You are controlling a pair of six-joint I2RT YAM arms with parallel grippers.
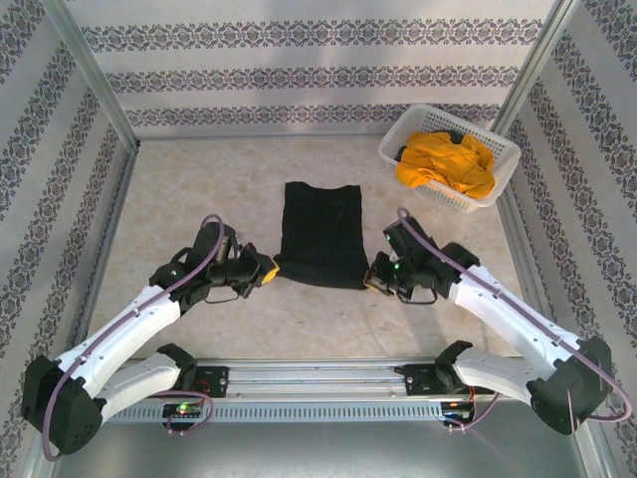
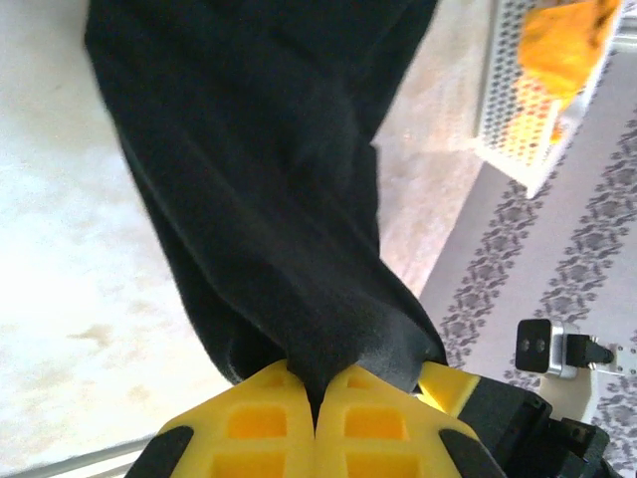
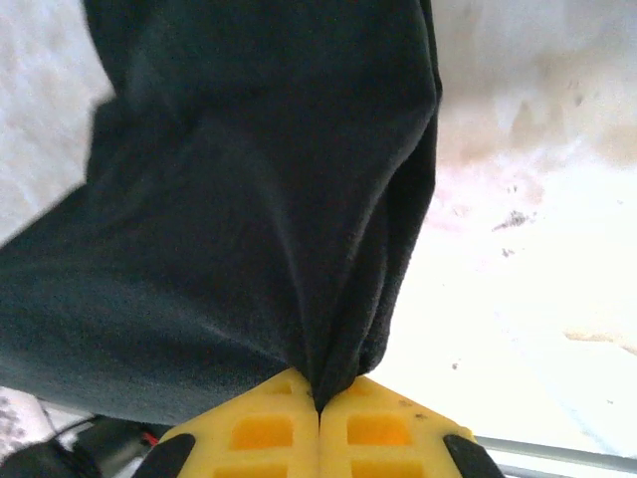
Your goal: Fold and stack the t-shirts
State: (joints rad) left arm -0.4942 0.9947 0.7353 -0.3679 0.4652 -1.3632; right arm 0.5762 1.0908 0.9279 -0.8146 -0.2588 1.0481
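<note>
1. The black t-shirt (image 1: 320, 234) lies in the middle of the worktop (image 1: 189, 189), between the 2 arms.
2. The left fingers (image 1: 265, 271) are pinched tight on its near left corner. In the left wrist view, the cloth bunches into the crack between them.
3. The right fingers (image 1: 378, 277) are pinched tight on its near right corner in the same way.
4. I think each arm holds 1 corner so the near edge stays straight. Then both arms can lift it together for a fold.
5. The shirt makes a tall shape. Its long side runs from the arms toward the back wall. The near end is at the fingers, and the far end lies flat.
6. The orange-yellow t-shirt (image 1: 445, 162) sits crumpled in the white basket (image 1: 505, 177) at the far right, well apart. It looks like it is waiting for its turn.
</note>
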